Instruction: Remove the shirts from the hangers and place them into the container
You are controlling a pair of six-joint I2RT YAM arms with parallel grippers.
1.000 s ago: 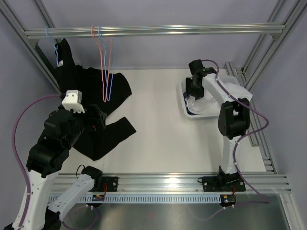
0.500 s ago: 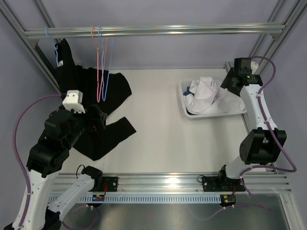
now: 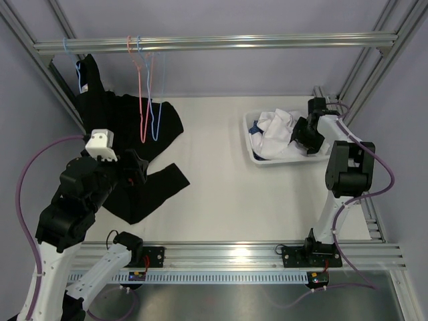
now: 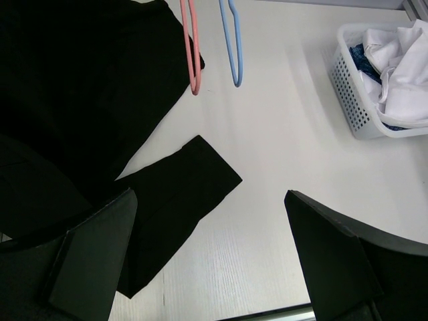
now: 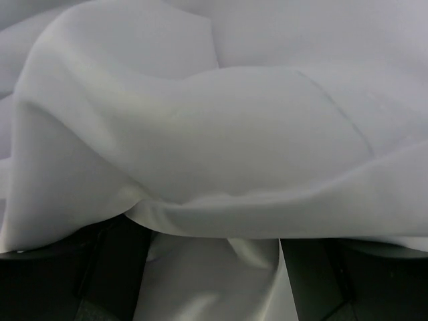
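A black shirt (image 3: 127, 127) (image 4: 80, 93) hangs from a light blue hanger (image 3: 79, 70) at the rail's left end and spreads over the table. Empty pink (image 3: 142, 93) (image 4: 192, 47) and light blue (image 3: 155, 107) (image 4: 231, 40) hangers dangle from the rail. The white container (image 3: 249, 144) (image 4: 348, 87) holds a crumpled white shirt (image 3: 274, 127) (image 5: 200, 120) over a blue shirt (image 3: 257, 142) (image 4: 364, 57). My right gripper (image 3: 304, 132) (image 5: 214, 274) is open, pushed into the white shirt from the basket's right side. My left gripper (image 3: 136, 168) (image 4: 214, 267) hovers open above the black sleeve, holding nothing.
An aluminium rail (image 3: 214, 43) crosses the back, with frame posts slanting down both sides. A slotted rail (image 3: 361, 187) runs along the table's right edge. Bare white tabletop (image 3: 221, 180) lies between the black shirt and the container.
My right arm swung out past the container's right end and came back down onto the white shirt, jaws wider. The container shifted a little left. The empty hangers sway. The left arm barely moved.
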